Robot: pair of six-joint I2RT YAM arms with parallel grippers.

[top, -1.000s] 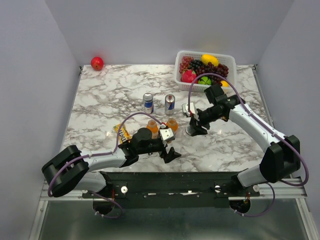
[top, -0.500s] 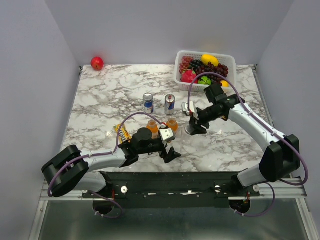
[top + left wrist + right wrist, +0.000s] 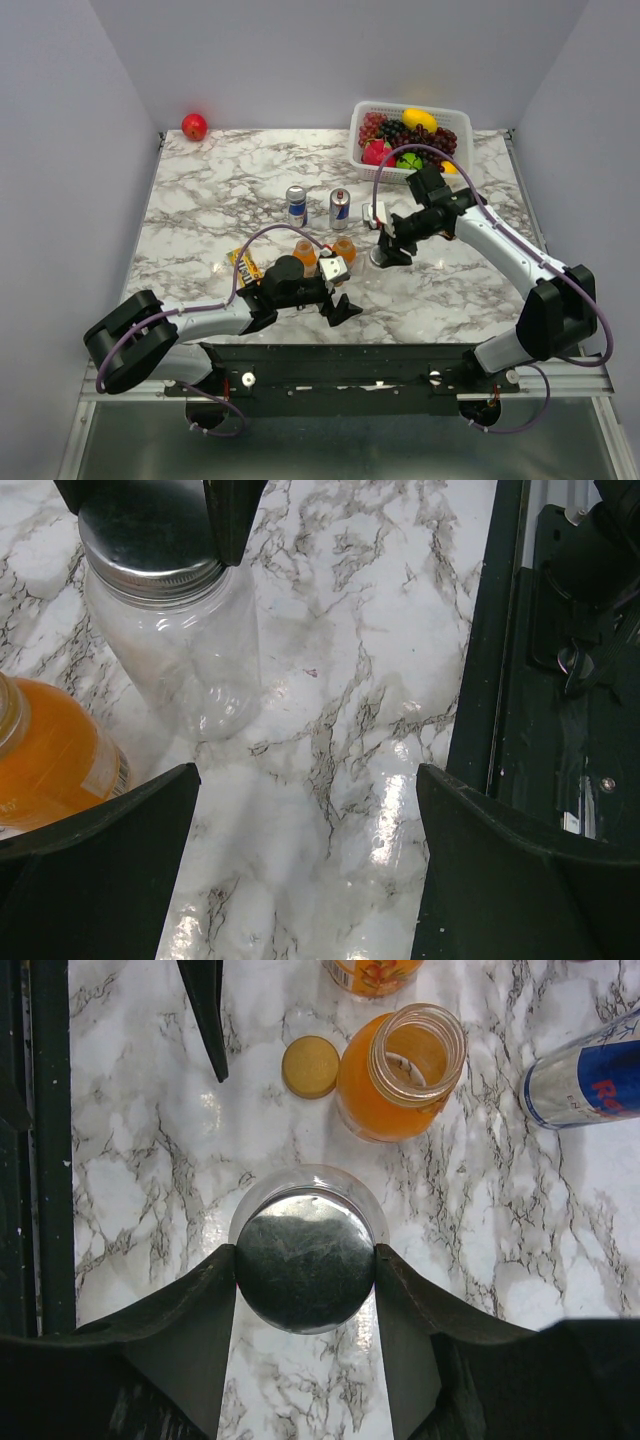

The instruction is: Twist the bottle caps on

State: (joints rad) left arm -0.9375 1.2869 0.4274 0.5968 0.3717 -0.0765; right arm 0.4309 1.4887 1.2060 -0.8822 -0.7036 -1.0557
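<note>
Over the last second my right wrist has turned slightly about the silver lid (image 3: 305, 1285) and the arm has edged left. I judge the lid is being threaded onto the clear jar (image 3: 190, 670). The right gripper (image 3: 305, 1260) points down at a slant, its fingers clamped on the lid's rim. The jar stands upright on the marble table (image 3: 200, 190), near an open orange bottle (image 3: 400, 1065) and a loose orange cap (image 3: 311, 1066). My left gripper (image 3: 305, 850) reaches in low near the jar, fingers wide apart, holding nothing.

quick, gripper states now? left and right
Left gripper: open, holding nothing.
Right gripper: closed on the silver lid sitting on the clear jar.
</note>
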